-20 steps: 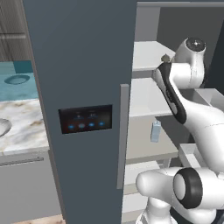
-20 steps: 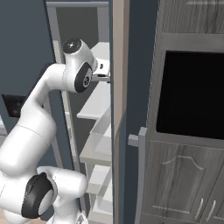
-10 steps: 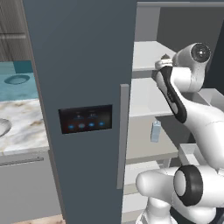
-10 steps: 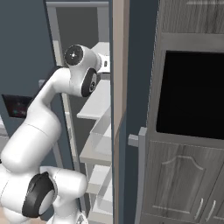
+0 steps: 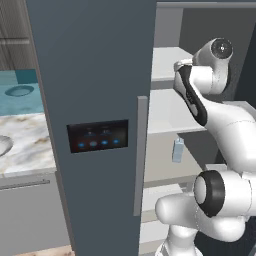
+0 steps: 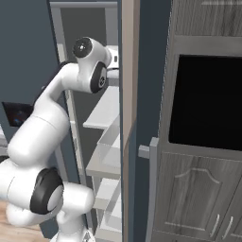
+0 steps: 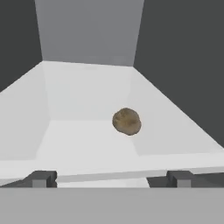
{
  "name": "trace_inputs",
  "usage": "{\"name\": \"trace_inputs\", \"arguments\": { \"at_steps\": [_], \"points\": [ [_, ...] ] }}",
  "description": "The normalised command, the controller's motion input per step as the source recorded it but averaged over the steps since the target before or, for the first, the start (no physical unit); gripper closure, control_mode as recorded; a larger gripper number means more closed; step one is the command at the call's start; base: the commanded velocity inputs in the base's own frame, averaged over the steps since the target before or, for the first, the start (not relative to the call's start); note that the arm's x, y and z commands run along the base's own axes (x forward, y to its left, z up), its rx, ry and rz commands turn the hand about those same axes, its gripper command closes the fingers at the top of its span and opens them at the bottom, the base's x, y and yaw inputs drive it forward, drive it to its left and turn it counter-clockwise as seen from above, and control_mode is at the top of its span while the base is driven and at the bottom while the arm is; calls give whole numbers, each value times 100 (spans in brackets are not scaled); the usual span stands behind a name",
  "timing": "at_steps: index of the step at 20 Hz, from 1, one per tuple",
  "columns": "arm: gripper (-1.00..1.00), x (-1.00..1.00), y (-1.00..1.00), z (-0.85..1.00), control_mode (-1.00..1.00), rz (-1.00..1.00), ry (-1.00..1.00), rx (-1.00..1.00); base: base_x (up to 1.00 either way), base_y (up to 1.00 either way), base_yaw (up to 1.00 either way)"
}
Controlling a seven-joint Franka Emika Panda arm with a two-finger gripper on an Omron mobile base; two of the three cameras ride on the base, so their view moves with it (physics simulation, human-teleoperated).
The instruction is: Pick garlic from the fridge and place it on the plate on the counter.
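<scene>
My gripper looks along a white fridge shelf in the hand view, my two small dark fingertips rising at the bottom left and bottom right of the frame. They stand wide apart with nothing between them. The garlic, a small rounded olive-brown lump, lies on the white shelf floor a little right of centre in that frame, beyond my fingertips and apart from them, nearer the right-hand slope of the shelf than the left. Dark grey inner walls close the upper left and upper right of the frame, and a pale grey back wall stands at the top.

In the left base view my white arm climbs from the lower right and bends into the open compartment of the tall slate-blue fridge, at the level of an upper white shelf in the upper right of the frame. The fridge's closed door fills the middle, with its long vertical grey handle and a dark panel with blue lights. A small pale blue bottle stands on a lower shelf, right of centre. At the left edge lies the white-grey marble counter with tan veining, and a rounded pale rim on it at the far left is cut by the frame; I cannot tell what it is.

In the right base view my arm rises from the lower left and its wrist reaches behind the door edge at upper centre. Dark grey wood cabinets fill the right side.
</scene>
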Motion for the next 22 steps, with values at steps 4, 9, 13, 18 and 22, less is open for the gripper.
{"name": "trace_inputs", "arguments": {
  "at_steps": [4,9,13,18,22],
  "points": [
    [-100,23,-4,0,-100,0,12,1,0,0,0],
    [-100,10,-19,0,-100,0,10,1,0,0,0],
    [-100,6,-19,-7,-100,-1,2,0,0,0,0],
    [-100,16,-3,-10,-100,0,0,0,0,0,0],
    [-100,21,0,-18,-100,0,0,0,0,0,0]
  ]
}}
